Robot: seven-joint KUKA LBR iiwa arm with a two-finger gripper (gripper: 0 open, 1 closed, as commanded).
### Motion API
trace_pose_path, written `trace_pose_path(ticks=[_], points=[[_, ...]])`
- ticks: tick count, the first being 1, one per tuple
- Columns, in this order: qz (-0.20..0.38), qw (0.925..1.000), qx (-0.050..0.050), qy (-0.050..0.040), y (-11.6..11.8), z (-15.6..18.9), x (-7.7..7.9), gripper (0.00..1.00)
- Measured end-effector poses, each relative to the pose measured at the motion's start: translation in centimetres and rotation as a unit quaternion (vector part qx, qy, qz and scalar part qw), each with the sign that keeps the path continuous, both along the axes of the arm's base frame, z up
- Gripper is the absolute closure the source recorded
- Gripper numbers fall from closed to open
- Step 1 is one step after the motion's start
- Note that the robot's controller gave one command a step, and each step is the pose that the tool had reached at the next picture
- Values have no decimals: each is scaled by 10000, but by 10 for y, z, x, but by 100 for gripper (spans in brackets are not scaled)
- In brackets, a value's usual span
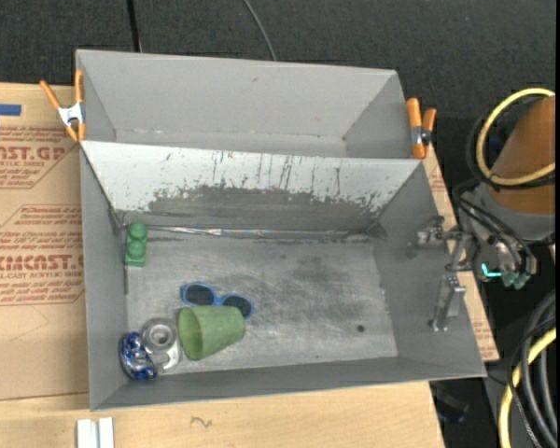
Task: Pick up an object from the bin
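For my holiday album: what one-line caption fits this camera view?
Robot pincer over the right wall of the grey bin; a green cup lies on its side at lower left.

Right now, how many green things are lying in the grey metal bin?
2. A small green plastic block by the left wall; a green plastic cup on its side near the front left corner. The cup may hide something smaller.

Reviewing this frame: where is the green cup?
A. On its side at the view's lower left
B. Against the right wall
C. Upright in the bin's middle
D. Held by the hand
A: the green cup lies tipped on its side in the bin's lower-left corner, next to a blue pair of glasses, far from the hand at the right wall.
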State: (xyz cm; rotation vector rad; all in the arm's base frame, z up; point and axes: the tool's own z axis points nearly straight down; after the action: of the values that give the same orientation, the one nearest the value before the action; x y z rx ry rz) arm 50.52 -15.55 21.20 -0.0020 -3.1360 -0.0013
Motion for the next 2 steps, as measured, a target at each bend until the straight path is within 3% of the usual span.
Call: trace_pose_path(ticks=[1, 2], points=[[-547, 9985, 18, 4, 100, -72, -18, 0], [-1007, 9949, 16, -36, 202, -39, -19, 0]])
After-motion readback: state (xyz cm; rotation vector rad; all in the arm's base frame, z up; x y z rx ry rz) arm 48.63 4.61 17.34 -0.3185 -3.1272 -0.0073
